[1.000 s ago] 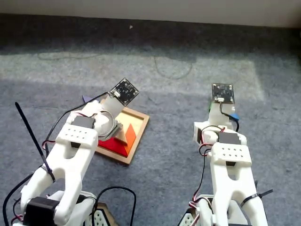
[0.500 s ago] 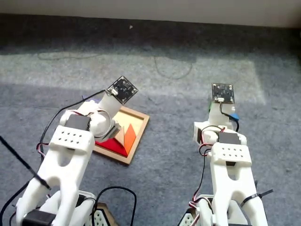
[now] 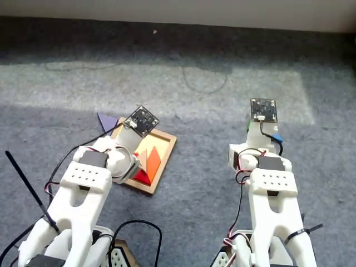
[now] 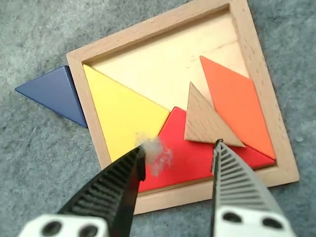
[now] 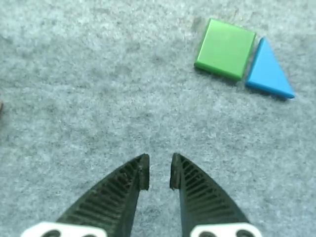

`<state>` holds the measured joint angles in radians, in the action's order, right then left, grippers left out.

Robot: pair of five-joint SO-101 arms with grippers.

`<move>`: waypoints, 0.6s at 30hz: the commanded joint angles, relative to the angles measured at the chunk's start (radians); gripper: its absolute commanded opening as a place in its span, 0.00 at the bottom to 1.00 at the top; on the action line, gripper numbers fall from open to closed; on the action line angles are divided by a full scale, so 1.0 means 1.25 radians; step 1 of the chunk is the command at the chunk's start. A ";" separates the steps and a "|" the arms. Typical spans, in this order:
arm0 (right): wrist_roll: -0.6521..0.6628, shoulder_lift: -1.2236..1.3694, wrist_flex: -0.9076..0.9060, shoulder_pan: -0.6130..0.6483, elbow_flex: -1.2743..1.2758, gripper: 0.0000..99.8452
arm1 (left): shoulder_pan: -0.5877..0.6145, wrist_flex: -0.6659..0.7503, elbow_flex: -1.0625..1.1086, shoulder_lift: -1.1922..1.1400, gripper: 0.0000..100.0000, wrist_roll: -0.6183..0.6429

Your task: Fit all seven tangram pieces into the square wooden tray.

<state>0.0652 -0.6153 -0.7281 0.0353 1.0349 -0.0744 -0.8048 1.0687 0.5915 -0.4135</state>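
Note:
The square wooden tray (image 4: 148, 32) holds a yellow triangle (image 4: 121, 111), a red triangle (image 4: 187, 165), a plain wood triangle (image 4: 205, 121) lying partly over the red one, and an orange parallelogram (image 4: 237, 103). A dark blue triangle (image 4: 54, 91) lies on the carpet against the tray's outer rim; it looks purple in the high view (image 3: 107, 120). My left gripper (image 4: 178, 148) hangs open over the red triangle, holding nothing. My right gripper (image 5: 159, 158) hovers over bare carpet, open by a narrow gap. A green square (image 5: 225, 48) and a light blue triangle (image 5: 267, 71) lie side by side beyond it.
Grey carpet covers the whole work area. In the high view the tray (image 3: 164, 153) sits under the left arm, and the right arm (image 3: 263, 110) stands about a tray's width away. A bit of white glare shows on the pieces beside one left fingertip.
The left arm has drawn back toward its base and lowered over the tray, uncovering the dark triangle beside it. The right arm has not moved.

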 commanded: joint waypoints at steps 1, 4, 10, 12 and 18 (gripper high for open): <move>0.001 -0.018 0.024 -0.006 -0.006 0.08 | -0.012 0.039 0.002 0.017 0.23 0.007; 0.001 -0.018 0.024 -0.006 -0.006 0.08 | -0.014 0.115 0.029 0.008 0.23 0.011; 0.001 -0.018 0.024 -0.007 -0.006 0.08 | -0.015 0.249 0.042 -0.114 0.23 0.012; 0.001 -0.018 0.024 -0.007 -0.006 0.08 | -0.015 0.247 0.009 -0.150 0.23 0.016; 0.001 -0.018 0.024 -0.008 -0.006 0.08 | -0.014 0.242 -0.029 -0.163 0.23 0.076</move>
<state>0.0652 -0.6153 -0.7281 0.0353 1.0349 -0.0729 -0.5086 1.0733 0.3813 -0.3399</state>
